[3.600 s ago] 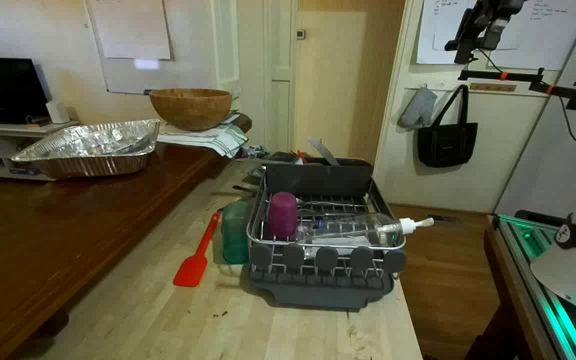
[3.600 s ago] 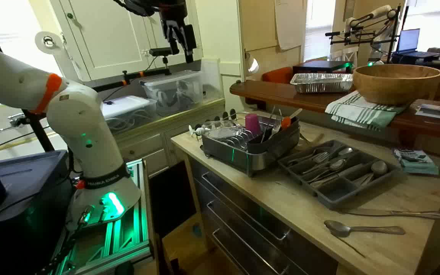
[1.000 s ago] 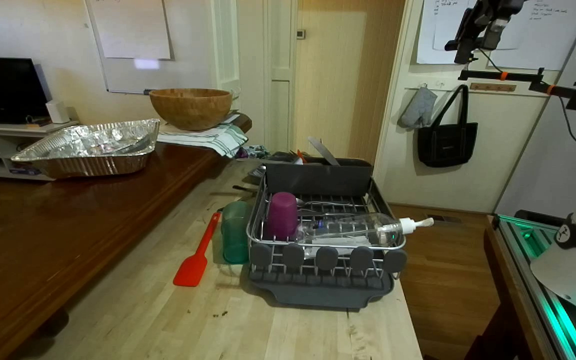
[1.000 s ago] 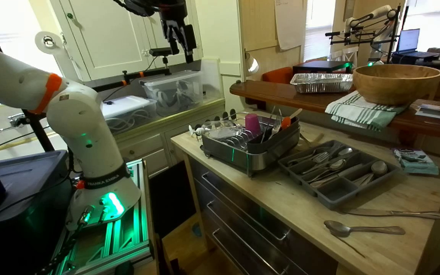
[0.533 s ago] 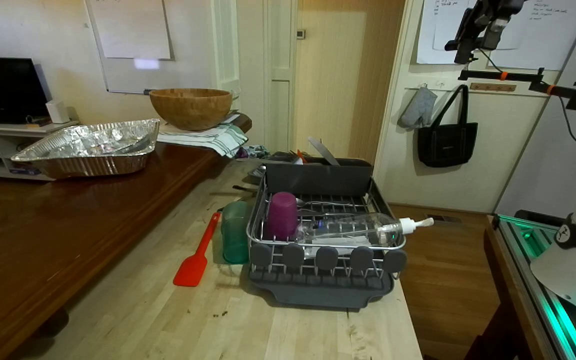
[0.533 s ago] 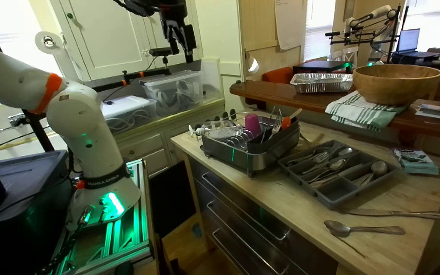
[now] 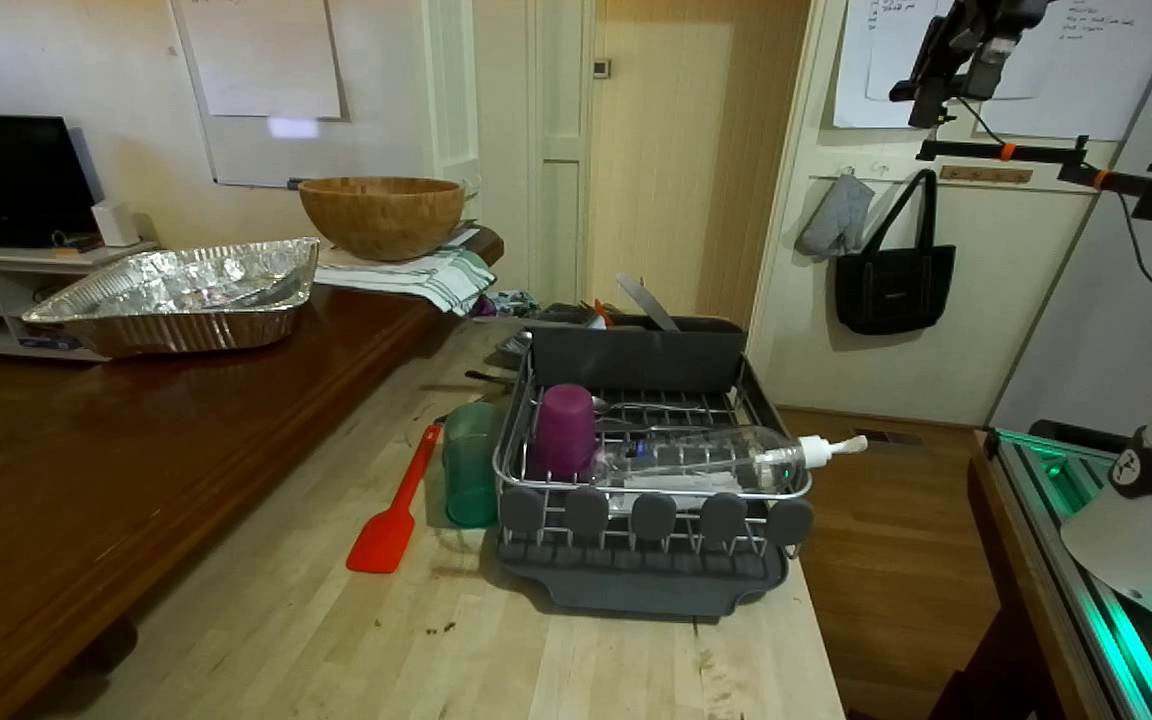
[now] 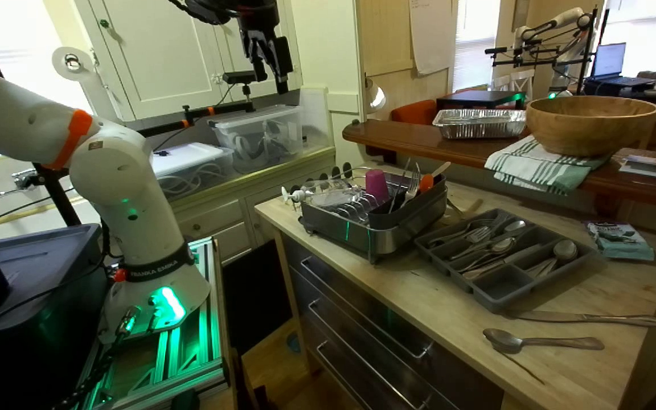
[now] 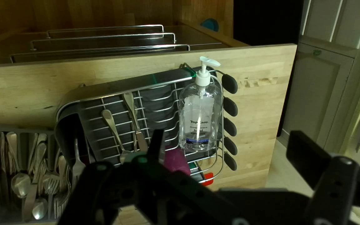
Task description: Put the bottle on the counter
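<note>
The bottle [image 9: 200, 122] is clear plastic with a white pump top and a white label with a blue band. It lies on its side in the dish rack [image 7: 651, 590], beside the purple cup [image 7: 566, 430], its pump sticking out past the rim. Below the rack spreads the pale-wood counter [image 7: 576, 660], which also shows in the wrist view [image 9: 258, 103]. High above and away from the rack hangs my gripper [image 8: 271, 82], fingers spread wide and nothing between them. In the wrist view the gripper [image 9: 225, 140] is open, its dark body covering part of the cup.
On the counter are a green cup [image 7: 471, 465], a red spatula [image 7: 396, 510], a cutlery tray [image 8: 510, 262], a loose spoon [image 8: 544, 340] and a knife [image 8: 595, 319]. A raised brown wooden top [image 7: 136, 450] bears a foil pan [image 7: 186, 300] and wooden bowl [image 7: 381, 218].
</note>
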Controlling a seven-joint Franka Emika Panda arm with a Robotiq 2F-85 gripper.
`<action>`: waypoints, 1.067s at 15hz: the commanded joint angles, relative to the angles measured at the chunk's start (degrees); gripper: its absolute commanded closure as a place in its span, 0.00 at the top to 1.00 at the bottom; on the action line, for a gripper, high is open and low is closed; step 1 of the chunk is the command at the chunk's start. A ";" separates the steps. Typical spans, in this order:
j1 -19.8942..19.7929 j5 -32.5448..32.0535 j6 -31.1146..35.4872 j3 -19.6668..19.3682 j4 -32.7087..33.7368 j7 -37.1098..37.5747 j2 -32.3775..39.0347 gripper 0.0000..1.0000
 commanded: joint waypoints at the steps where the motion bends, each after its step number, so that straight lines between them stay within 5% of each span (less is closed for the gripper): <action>1: -1.11 0.59 -0.26 0.70 0.20 -0.66 0.25 1.00; 9: -0.42 6.04 2.84 -1.77 2.64 -0.85 15.50 1.00; 13: -0.41 9.03 1.99 1.13 6.04 -0.30 24.16 1.00; 16: -1.86 9.14 2.63 2.40 4.94 -0.95 23.48 1.00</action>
